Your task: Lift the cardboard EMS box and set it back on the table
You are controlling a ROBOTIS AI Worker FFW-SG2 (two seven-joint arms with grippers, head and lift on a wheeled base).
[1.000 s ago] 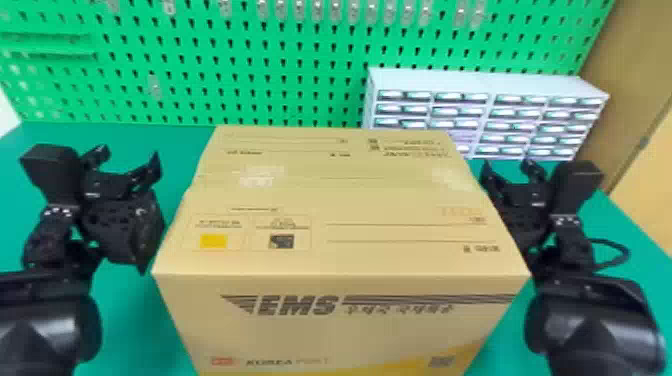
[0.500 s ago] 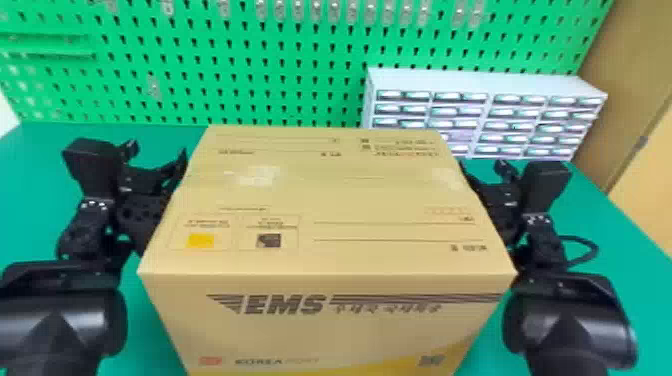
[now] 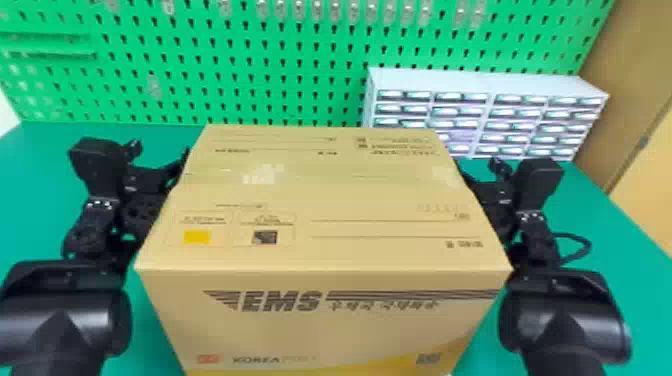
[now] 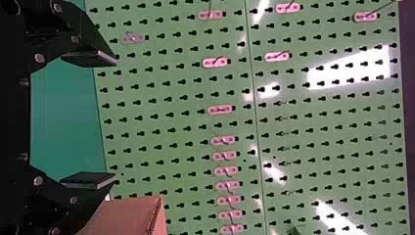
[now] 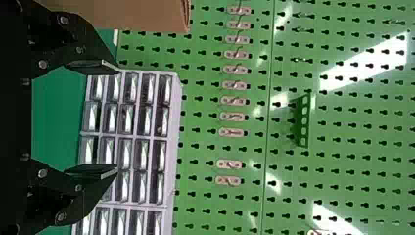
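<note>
Two unclenched grippers flank one big cardboard EMS box

The tan, rectangular cardboard EMS box [image 3: 320,230] is between the robot's arms in the head view, over the near middle of the smooth green table [image 3: 40,175]. Its underside is hidden, so whether it touches the tabletop cannot be told. The black two-fingered left gripper [image 3: 159,167] is at the box's left side, the black two-fingered right gripper [image 3: 481,176] at its right. Each has its fingers spread, with nothing between them. Whether either presses on the cardboard cannot be told.

Behind the box stands a green perforated pegboard [image 3: 280,70] with a row of small clear hooks [image 3: 317,11] along its upper part. A pale grey cabinet of small drawers [image 3: 485,82] stands at the rear of the table, right of centre; the box blocks its lower left corner from the head camera. A thin black cable [image 3: 585,245] loops beside the right arm, and a brown wooden panel [image 3: 625,50] rises at the far right.

The head view gives the box's printed top and front, but the box covers part of each gripper. The wrist views reveal both fingers of each hand, their flat pads [image 4: 88,180] well apart, with a corner of the box just beyond. The right wrist view adds a green slotted holder [image 5: 303,120] on the pegboard.
</note>
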